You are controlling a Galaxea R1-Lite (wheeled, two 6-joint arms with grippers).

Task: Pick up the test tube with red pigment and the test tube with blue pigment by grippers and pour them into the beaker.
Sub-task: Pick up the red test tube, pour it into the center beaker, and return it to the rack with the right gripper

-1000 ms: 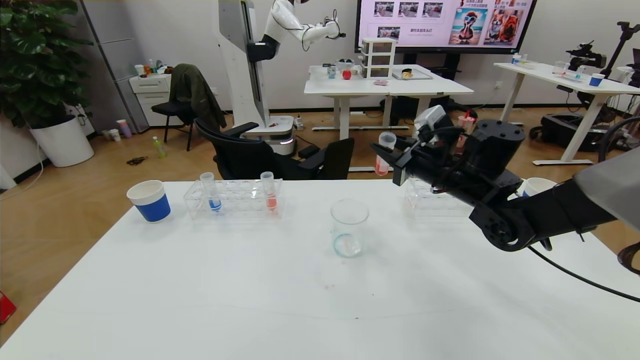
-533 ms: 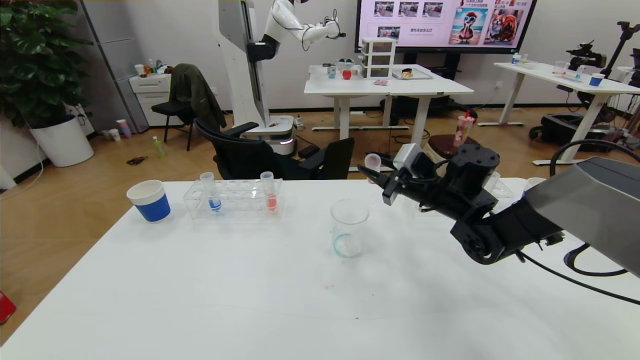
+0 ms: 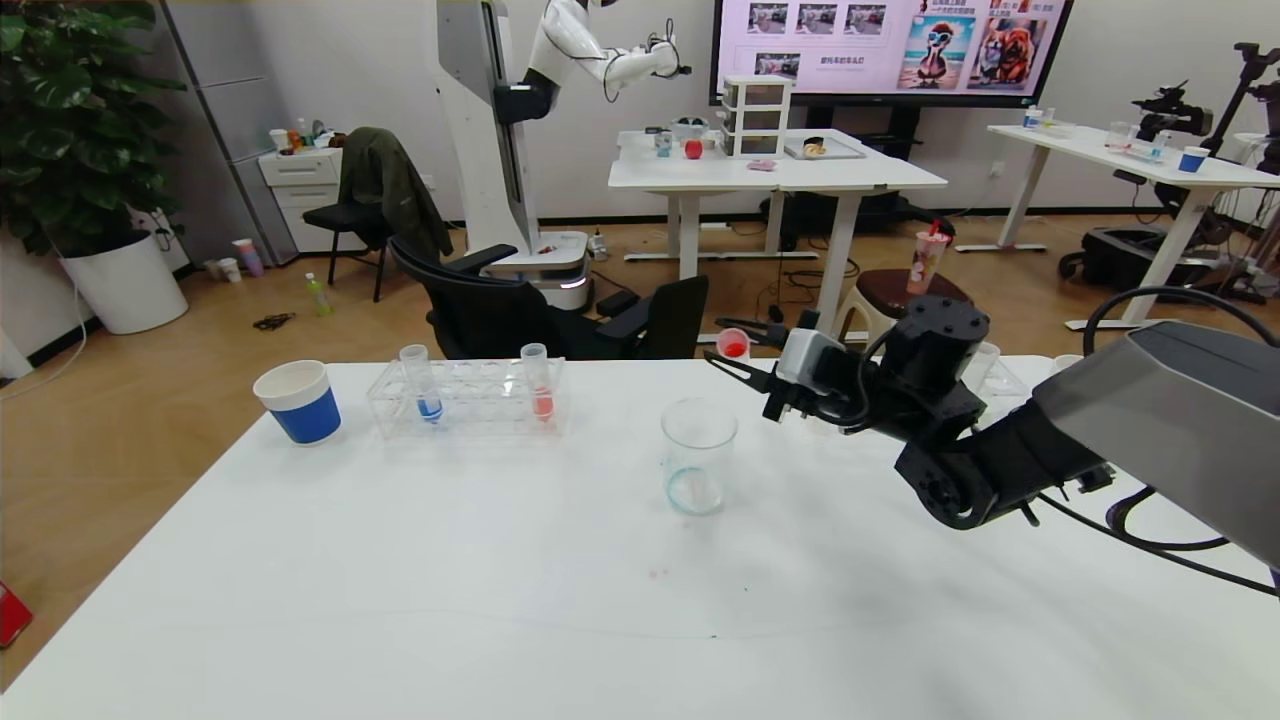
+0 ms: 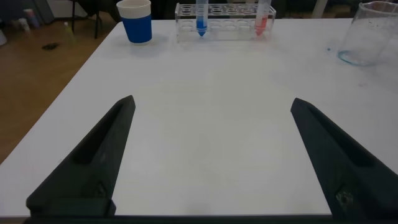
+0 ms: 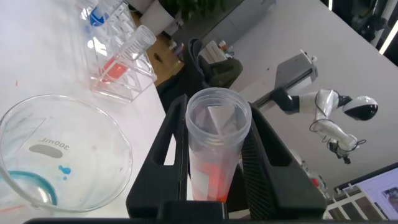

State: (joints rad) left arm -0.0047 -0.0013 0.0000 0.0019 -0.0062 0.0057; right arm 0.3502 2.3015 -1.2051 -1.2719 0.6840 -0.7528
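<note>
Your right gripper (image 3: pixel 742 362) clamps its fingers on the test tube with red pigment (image 3: pixel 733 344), just right of the beaker (image 3: pixel 698 455). Center its mouth over the rim, then tip gently. Left gripper (image 4: pixel 208 155) idles wide open.

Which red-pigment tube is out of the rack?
The test tube with red pigment clamped in the right gripper, tipped beside the beaker; the other red tube stands racked.

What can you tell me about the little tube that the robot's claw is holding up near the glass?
The test tube with red pigment is a slim clear plastic tube with an open, rimmed mouth and some red-orange liquid inside. The right claw pinches it between two black fingers, one on each side. It is tipped over, mouth pointing toward the beaker, held in the air just above and beside the rim. No liquid is seen leaving it.
</note>
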